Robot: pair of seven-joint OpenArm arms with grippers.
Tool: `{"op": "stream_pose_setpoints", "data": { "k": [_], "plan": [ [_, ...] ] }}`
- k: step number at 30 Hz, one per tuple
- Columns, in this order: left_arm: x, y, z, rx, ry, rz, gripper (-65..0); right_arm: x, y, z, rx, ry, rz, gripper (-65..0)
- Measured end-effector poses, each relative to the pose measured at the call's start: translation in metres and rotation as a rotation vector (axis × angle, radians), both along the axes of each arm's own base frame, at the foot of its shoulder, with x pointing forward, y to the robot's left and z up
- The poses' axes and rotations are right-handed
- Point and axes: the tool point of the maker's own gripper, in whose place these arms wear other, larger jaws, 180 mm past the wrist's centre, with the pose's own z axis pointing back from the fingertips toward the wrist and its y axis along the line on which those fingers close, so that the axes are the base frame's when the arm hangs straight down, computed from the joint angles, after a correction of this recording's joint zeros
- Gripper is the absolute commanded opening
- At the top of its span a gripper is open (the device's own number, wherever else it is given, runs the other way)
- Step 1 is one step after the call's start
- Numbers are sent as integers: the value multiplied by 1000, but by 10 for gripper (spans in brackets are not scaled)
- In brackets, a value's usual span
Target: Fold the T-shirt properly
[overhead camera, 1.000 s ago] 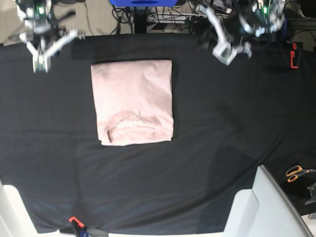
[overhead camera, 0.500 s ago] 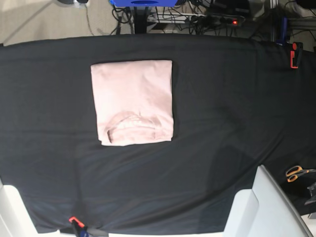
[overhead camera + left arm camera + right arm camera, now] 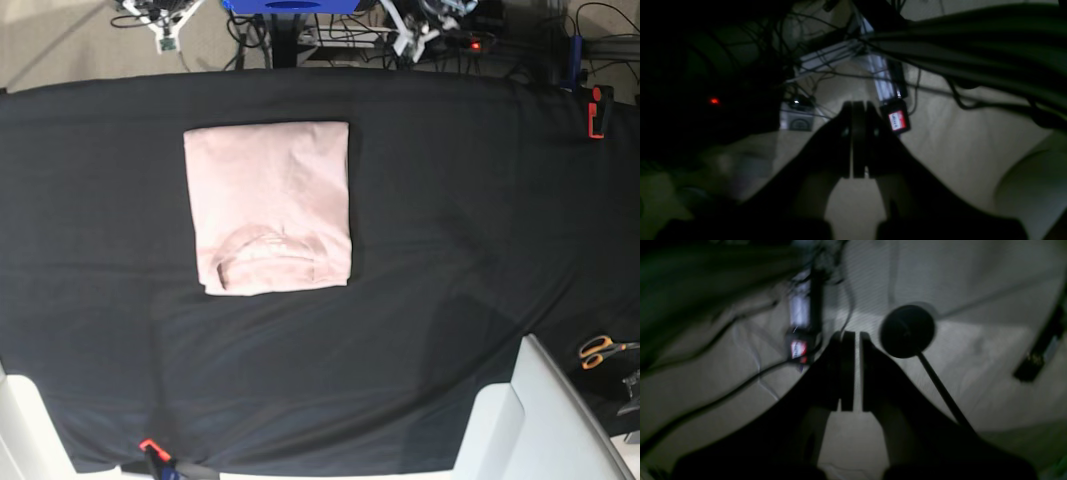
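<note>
The T-shirt (image 3: 268, 207) lies in the upper left-centre of the base view, a near-square folded packet on the black tabletop (image 3: 470, 230), its collar at the lower edge and its slightly longer side running up and down the frame. It looks neatly squared, so the folding seems finished or nearly so.

Both arms sit at the very top edge of the base view, beyond the far side of the tabletop and well apart from the shirt. The right gripper (image 3: 163, 22) is at upper left, almost straight above the packet's left edge; the left gripper (image 3: 418, 25) is at upper centre-right, up and to the right of the packet's right edge. The right one looks a little nearer.

In the left wrist view the left gripper (image 3: 853, 140) has its jaws pressed together on nothing, over floor and cables. In the right wrist view the right gripper (image 3: 850, 371) shows only a thin slit between its jaws, also empty.

Any further touch would mean reaching down the frame towards the packet's top edge.
</note>
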Motion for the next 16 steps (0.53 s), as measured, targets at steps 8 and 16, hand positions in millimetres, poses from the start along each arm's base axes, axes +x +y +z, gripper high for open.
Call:
{"op": "stream_pose_setpoints", "data": {
  "k": [8, 16],
  "plan": [
    [3, 11, 0, 20, 7, -16, -650, -20, -5, 0, -10, 43, -85, -621],
    [21, 5, 2, 6, -44, -23, -650, -19, 6, 0, 6, 37, -87, -621]
  ]
}}
